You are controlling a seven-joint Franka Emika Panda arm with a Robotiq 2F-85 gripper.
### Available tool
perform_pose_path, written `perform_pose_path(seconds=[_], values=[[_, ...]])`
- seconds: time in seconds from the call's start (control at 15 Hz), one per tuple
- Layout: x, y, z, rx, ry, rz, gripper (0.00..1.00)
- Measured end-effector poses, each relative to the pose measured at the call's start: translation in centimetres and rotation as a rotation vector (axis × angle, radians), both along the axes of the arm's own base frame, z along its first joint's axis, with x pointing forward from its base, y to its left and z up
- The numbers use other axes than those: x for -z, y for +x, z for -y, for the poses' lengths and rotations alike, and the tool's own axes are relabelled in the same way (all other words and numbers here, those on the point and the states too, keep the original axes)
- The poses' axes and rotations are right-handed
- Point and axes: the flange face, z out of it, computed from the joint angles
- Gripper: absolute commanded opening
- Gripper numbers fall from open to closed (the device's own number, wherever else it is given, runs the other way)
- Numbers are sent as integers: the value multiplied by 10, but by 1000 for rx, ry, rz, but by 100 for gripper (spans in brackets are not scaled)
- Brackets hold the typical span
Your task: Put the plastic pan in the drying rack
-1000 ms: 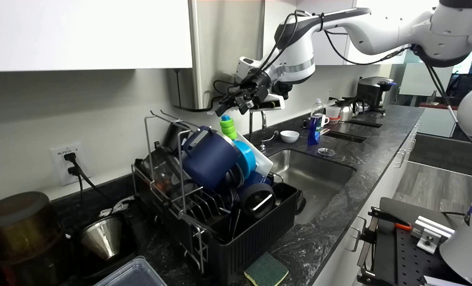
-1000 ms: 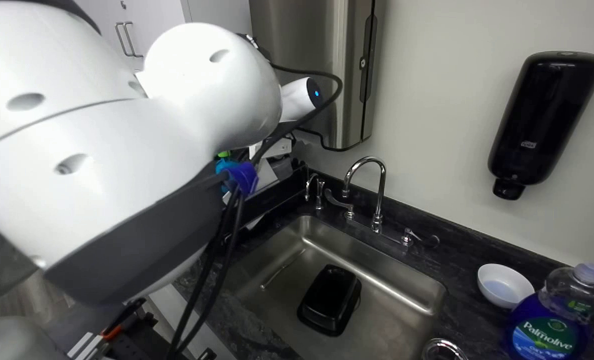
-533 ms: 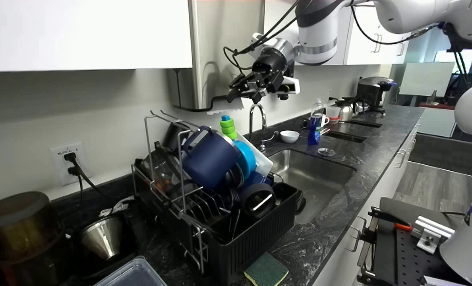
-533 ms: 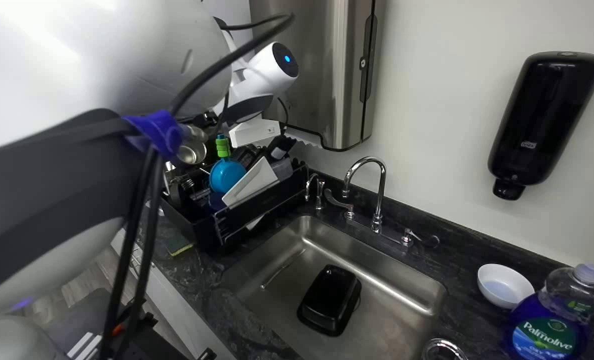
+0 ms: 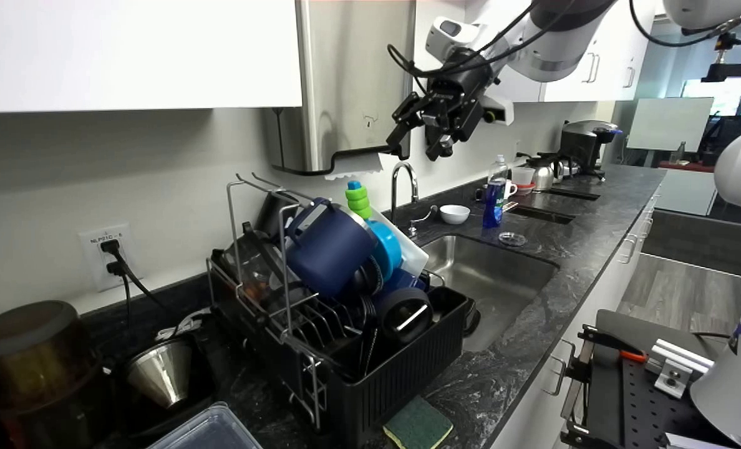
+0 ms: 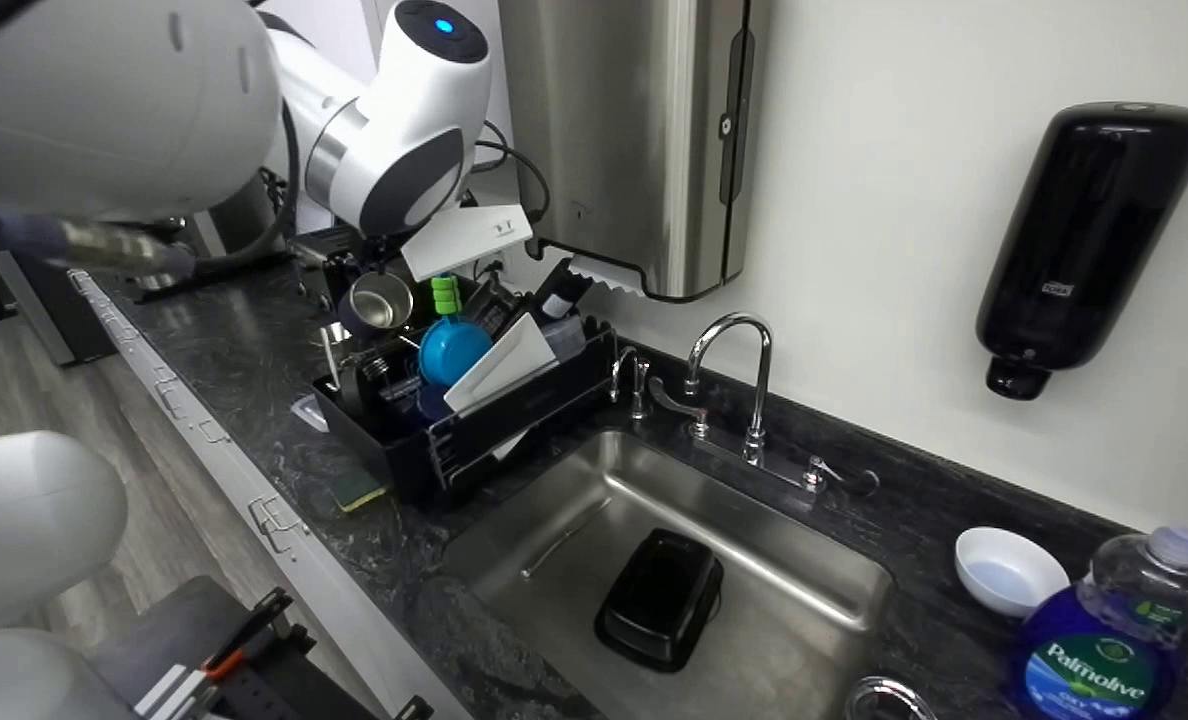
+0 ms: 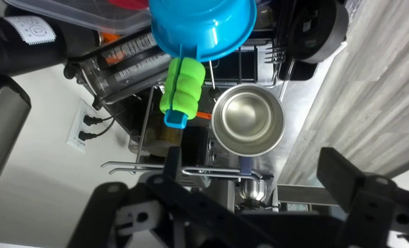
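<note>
One plastic pan [image 7: 199,38], glossy, in wire rack [image 5: 408,357]

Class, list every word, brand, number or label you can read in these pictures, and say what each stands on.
"Palmolive": on the dish soap bottle.
"OXY", smaller: below it, same bottle.
"TORK": on the black wall dispenser.
"NLP01C -", then an unclear character: on the wall outlet plate.
Too small or blurred in the wrist view: the white label on the black cylinder, the print on the see-through container.
</note>
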Motion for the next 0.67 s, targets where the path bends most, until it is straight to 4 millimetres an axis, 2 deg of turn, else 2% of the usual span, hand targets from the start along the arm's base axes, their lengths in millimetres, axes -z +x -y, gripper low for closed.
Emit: perform_pose_path(seconds=[0.33,0.67], values=[[-10,-29,6,126,-144,55,100],[-21,-34,37,346,-234,57,100]])
